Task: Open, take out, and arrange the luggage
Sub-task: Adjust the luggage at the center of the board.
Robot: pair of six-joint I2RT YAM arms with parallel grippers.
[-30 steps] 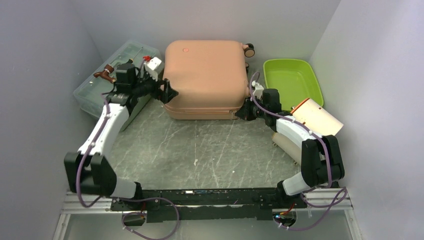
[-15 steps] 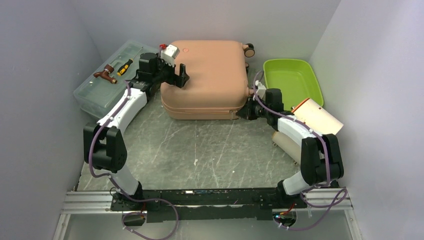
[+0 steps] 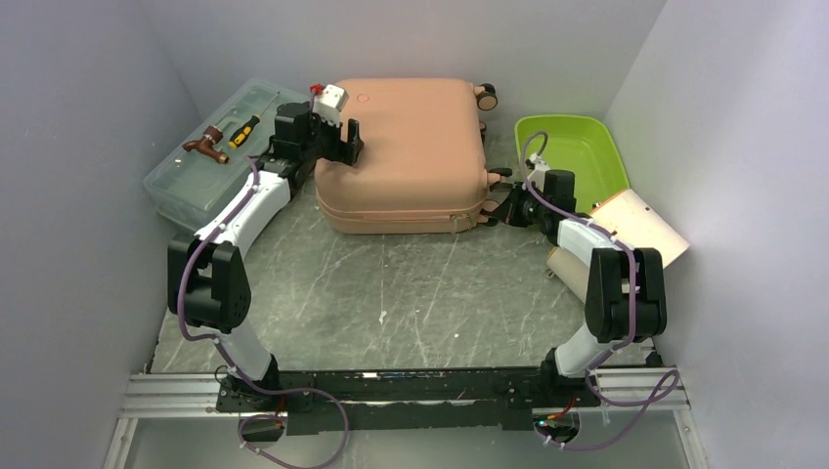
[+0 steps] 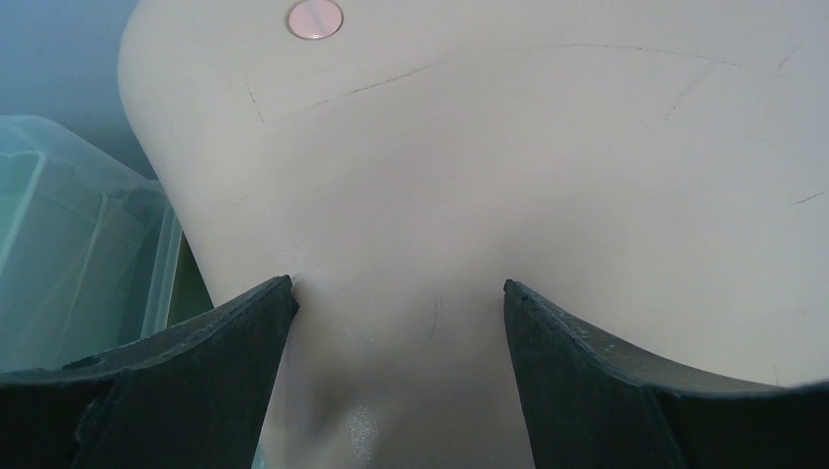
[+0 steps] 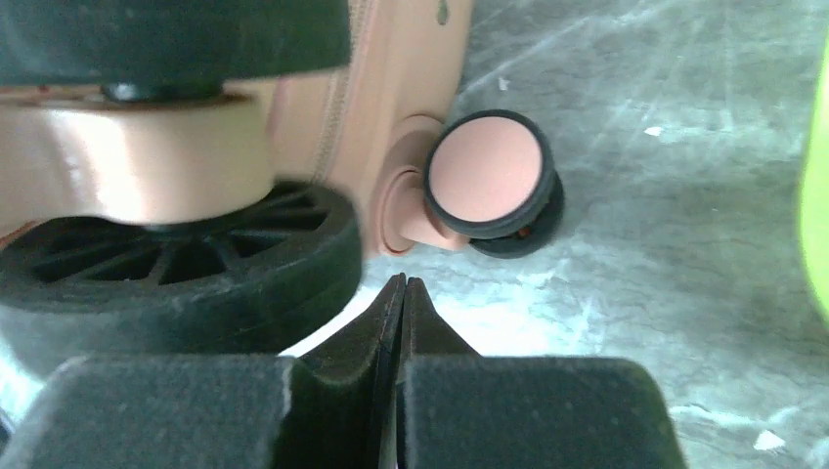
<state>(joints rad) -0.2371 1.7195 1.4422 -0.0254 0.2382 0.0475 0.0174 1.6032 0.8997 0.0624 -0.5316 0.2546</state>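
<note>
- Salmon-pink and hard-shelled, the luggage [image 3: 403, 151] lay flat and closed against the far edge of the worktop [image 3: 391, 293] in the top view, about midway along it, with one small wheel [image 3: 486, 97] showing at its far right corner.
- A translucent grey-green toolbox [image 3: 191, 181] stood in the far left corner, just beside the luggage, and a yellow-handled screwdriver [image 3: 242, 129] and a brown fitting [image 3: 205, 145] rested on its lid.
- A lime green tray [image 3: 572, 156] sat in the far right corner, and a pale cardboard piece [image 3: 635, 227] leaned near the right edge.
- The left gripper [image 3: 350, 145] hung over the far left part of the luggage's top, while the right gripper [image 3: 497, 213] reached low toward its near right corner.
- In the left wrist view, the left gripper [image 4: 396, 303] had its fingers spread wide over the smooth pink shell [image 4: 489, 147], with nothing clamped between them; I could not tell whether the tips touched it.
- A small round badge [image 4: 315, 17] marked the shell near the top of that view, and the toolbox [image 4: 68, 244] showed at the left.
- In the right wrist view, the right gripper [image 5: 403, 293] had its fingers pressed together on nothing, just above the grey worktop [image 5: 665, 127].
- A pink-faced caster [image 5: 489, 176] stood just beyond the tips under the luggage's corner [image 5: 411, 59], and a black spoked wheel [image 5: 176, 264] sat close at the left.
- A sliver of the tray [image 5: 816, 195] edged the right of that view.
</note>
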